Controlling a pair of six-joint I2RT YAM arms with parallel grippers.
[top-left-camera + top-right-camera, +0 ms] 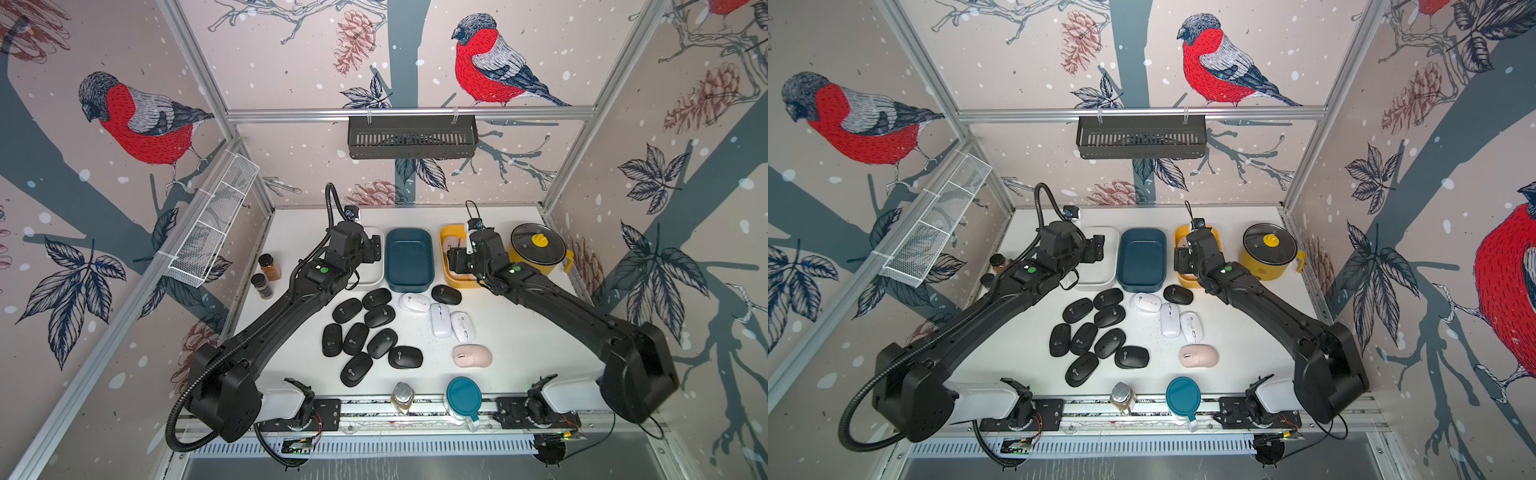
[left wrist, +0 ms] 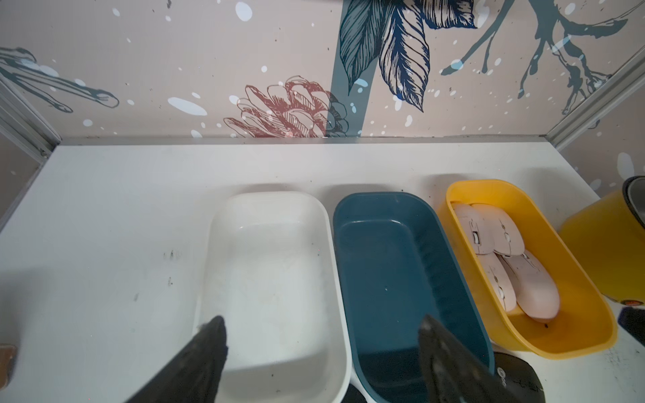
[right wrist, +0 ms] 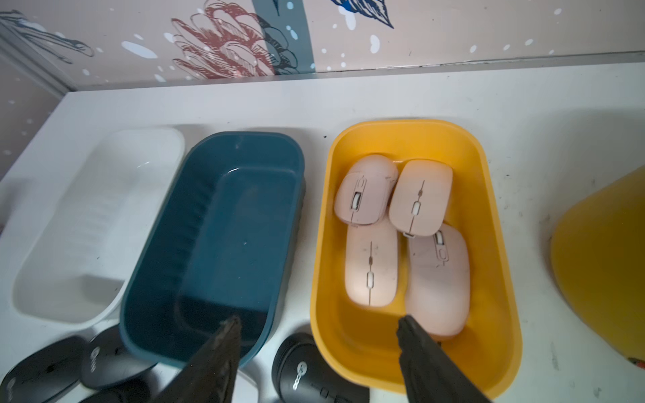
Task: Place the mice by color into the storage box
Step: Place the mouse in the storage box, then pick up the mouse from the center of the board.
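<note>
The mice [image 1: 382, 343] mostly lie loose: a black cluster [image 1: 355, 338] toward 7 o'clock, three white mice [image 1: 439, 319] at centre, one pink mouse [image 1: 472, 356] at 5 o'clock, and four pink mice [image 3: 371, 265] already in the yellow box [image 3: 323, 251] at 1 o'clock. We see the left gripper [image 2: 321, 320] above the white box [image 2: 272, 272] and the right gripper [image 3: 318, 319] above the yellow box's near rim, both spread and empty. We fear the right fingers [image 3: 425, 363] hooking that rim on leaving, or the touching, glossy mice of the black cluster shoving one another under a grasp.
</note>
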